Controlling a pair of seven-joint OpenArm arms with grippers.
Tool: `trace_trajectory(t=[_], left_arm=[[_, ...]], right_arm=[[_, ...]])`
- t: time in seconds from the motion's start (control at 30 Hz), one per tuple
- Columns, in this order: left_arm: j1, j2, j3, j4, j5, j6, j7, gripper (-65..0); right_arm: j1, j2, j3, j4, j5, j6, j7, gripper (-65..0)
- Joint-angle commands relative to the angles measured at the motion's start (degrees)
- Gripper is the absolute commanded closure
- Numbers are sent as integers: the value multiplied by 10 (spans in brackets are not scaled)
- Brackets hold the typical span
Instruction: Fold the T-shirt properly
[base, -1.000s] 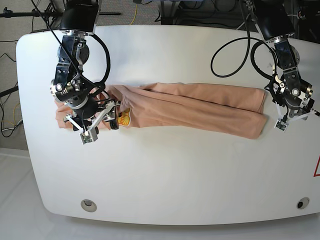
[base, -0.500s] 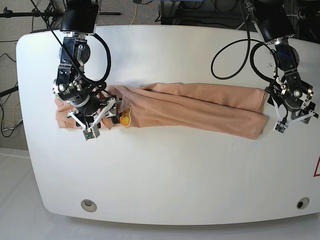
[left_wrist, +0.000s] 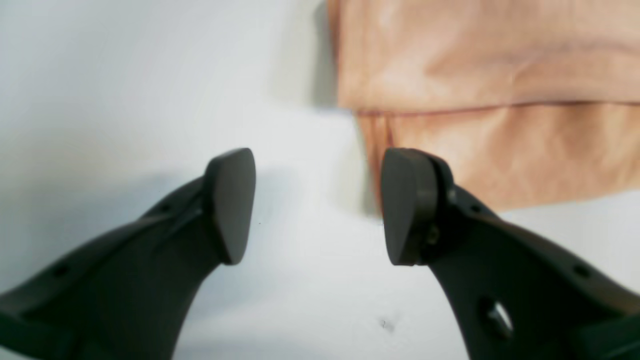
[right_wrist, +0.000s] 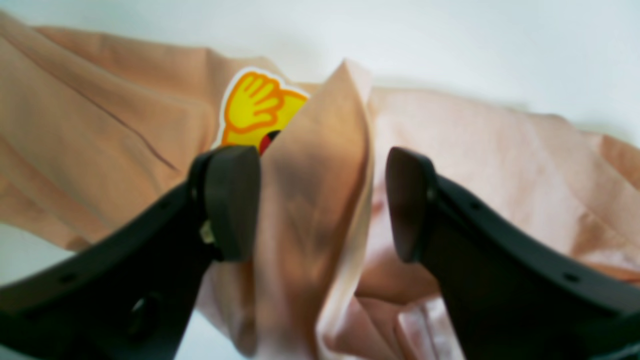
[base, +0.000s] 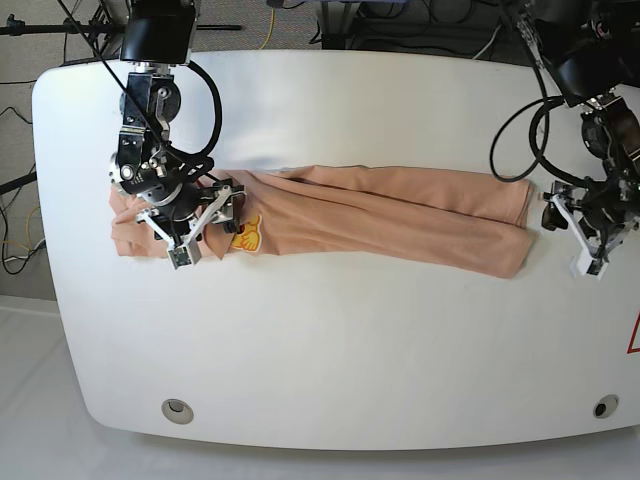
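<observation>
The peach T-shirt (base: 390, 215) lies as a long folded band across the white table (base: 330, 350). Its yellow hand graphic (base: 246, 234) sits near the left end. My right gripper (base: 200, 232) hovers above that bunched left end. In the right wrist view my right gripper (right_wrist: 320, 202) is open, its fingers astride a raised ridge of T-shirt (right_wrist: 315, 165) beside the graphic (right_wrist: 255, 107). My left gripper (base: 572, 240) hovers just off the shirt's right end. It is open (left_wrist: 320, 205) over bare table, with the T-shirt's corner (left_wrist: 475, 100) just beyond one fingertip (left_wrist: 407, 205).
Black cables (base: 510, 120) loop from both arms over the table's back half. Two round holes (base: 177, 408) (base: 600, 406) sit near the front edge. A red mark (base: 633, 335) shows at the right edge. The floor lies past the rounded left edge.
My left gripper has opened and pulled back to the right, off the shirt's end. My right gripper has shifted slightly down over the bunched left end.
</observation>
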Motion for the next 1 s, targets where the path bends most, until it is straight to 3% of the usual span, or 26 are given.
trace_trajectory(t=[0.0, 0.3, 0.97], left_arm=[[-21, -19, -37, -16, -20, -1, 18, -385], [-24, -34, -92, -83, -42, -1, 51, -453], [-44, -29, -76, -147, -27, -1, 14, -423]], right_arm=[[6, 5, 1, -2, 6, -1, 12, -381], [-2, 5, -1, -11, 3, -1, 11, -381], [-2, 0, -22, -23, 2, -1, 13, -383]])
